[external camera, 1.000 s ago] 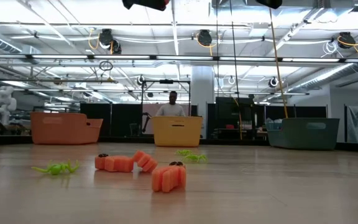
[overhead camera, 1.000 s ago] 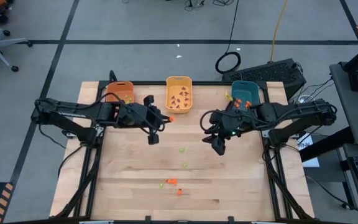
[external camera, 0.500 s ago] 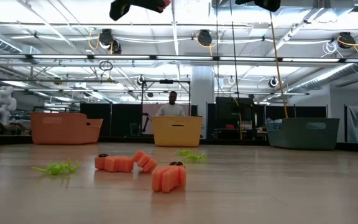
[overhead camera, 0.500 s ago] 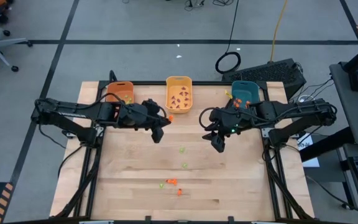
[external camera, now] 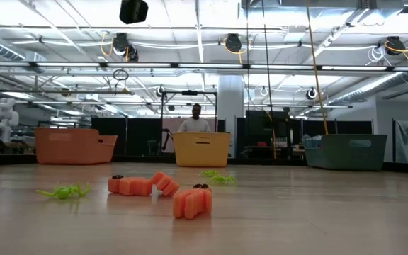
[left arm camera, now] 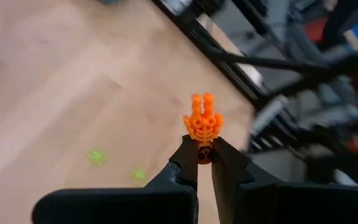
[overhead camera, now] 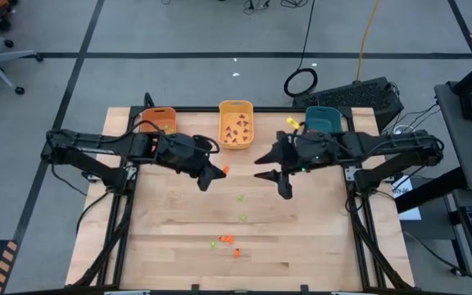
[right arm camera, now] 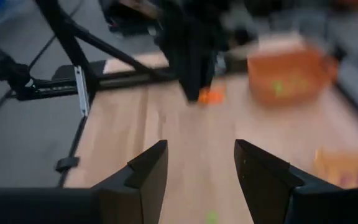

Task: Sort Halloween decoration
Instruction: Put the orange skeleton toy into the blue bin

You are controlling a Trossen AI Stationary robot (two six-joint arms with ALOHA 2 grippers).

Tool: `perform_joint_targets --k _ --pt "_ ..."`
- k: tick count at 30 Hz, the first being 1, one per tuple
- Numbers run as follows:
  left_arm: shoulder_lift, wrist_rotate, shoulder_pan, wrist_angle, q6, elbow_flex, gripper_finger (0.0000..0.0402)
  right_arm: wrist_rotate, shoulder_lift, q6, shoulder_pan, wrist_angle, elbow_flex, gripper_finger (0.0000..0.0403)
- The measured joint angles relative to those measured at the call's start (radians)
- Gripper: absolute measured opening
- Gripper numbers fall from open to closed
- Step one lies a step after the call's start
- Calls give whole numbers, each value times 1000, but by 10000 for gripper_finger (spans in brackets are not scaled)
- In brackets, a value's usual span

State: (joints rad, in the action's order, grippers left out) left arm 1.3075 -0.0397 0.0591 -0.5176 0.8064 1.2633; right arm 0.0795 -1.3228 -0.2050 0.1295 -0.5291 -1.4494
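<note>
My left gripper [overhead camera: 217, 174] hangs above the table's middle, shut on a small orange skeleton-shaped decoration [left arm camera: 203, 122], which also shows in the high view [overhead camera: 224, 170]. My right gripper [overhead camera: 273, 185] hovers open a little to its right and holds nothing [right arm camera: 201, 155]. Loose decorations lie on the wooden table: green ones [overhead camera: 240, 197] [overhead camera: 243, 217] near the middle, and orange ones [overhead camera: 228, 239] [external camera: 192, 202] with a green one [overhead camera: 213, 243] toward the near edge. My left gripper pinches the orange decoration's lower end [left arm camera: 203, 151] between its two fingertips. The fingers [left arm camera: 188, 158] slant down from the table's left. The rest of the decoration sticks out beyond the fingertips, lifted clear of the table.
Three bins stand along the far edge: orange [overhead camera: 159, 121], yellow [overhead camera: 236, 124] with dark pieces inside, and teal [overhead camera: 322, 121]. Wood with scattered decorations lies between the grippers and the near edge. A person stands in the room behind the yellow bin [external camera: 196, 120].
My left gripper has rolled about its own pointing line while staying in place, turning the orange decoration with it. My right gripper has tipped upward, rolled and risen a little, so both its fingers now show spread in the high view.
</note>
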Motion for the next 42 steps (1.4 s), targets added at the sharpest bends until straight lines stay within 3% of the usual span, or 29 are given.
perform_joint_targets --k 5,13,21,29,36,42 --pt "0 -224 -59 60 -7 0 16 -1 -17 290 0 119 -1 171" --pt "0 -482 -144 161 -10 0 16 -48 -50 460 1 219 -1 171" --pt "17 -593 -172 199 -53 1 16 -61 -83 548 -15 284 0 171" --pt "62 -691 -171 203 -53 1 16 -183 -128 554 -26 294 0 171" --pt "87 -720 -171 210 -29 1 16 -215 -150 555 -26 303 0 168" --pt "89 -720 -171 235 -27 0 16 -266 -161 543 -33 303 0 139"
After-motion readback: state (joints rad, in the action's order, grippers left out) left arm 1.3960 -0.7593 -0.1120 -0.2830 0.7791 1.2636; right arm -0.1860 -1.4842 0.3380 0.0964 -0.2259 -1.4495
